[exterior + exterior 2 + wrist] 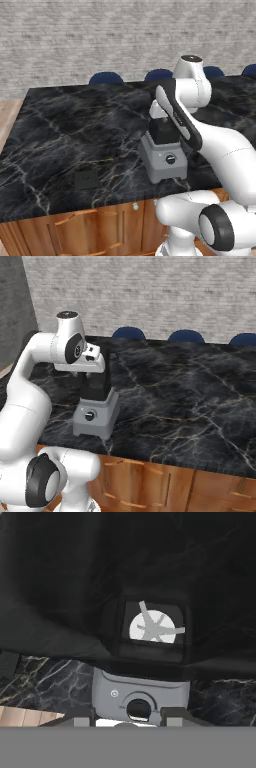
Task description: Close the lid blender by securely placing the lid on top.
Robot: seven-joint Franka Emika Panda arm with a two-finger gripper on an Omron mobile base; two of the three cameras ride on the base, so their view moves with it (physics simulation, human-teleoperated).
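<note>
The blender [165, 150] stands near the front edge of the black marble bench [75, 125], its light grey base carrying a round black knob [170, 159] on the face that looks toward the robot. Its dark square jar [150, 629] is open at the top: the hand view looks straight down into it and shows the pale round floor with grey blades [156, 628] at the bottom, and nothing else inside.

The lid [86, 178] lies flat on the bench well to the left of the blender, close to the front edge, a small dark square hard to pick out against the marble.

The hand [95, 367] hangs just in front of the jar's mouth. Its two finger tips [82, 716] show at the foot of the hand view, set apart with nothing between them.

Blue chair backs [186, 336] stand along the far side of the bench, before a pale brick wall [150, 291]. Wooden cabinet fronts [90, 230] run below the bench.
</note>
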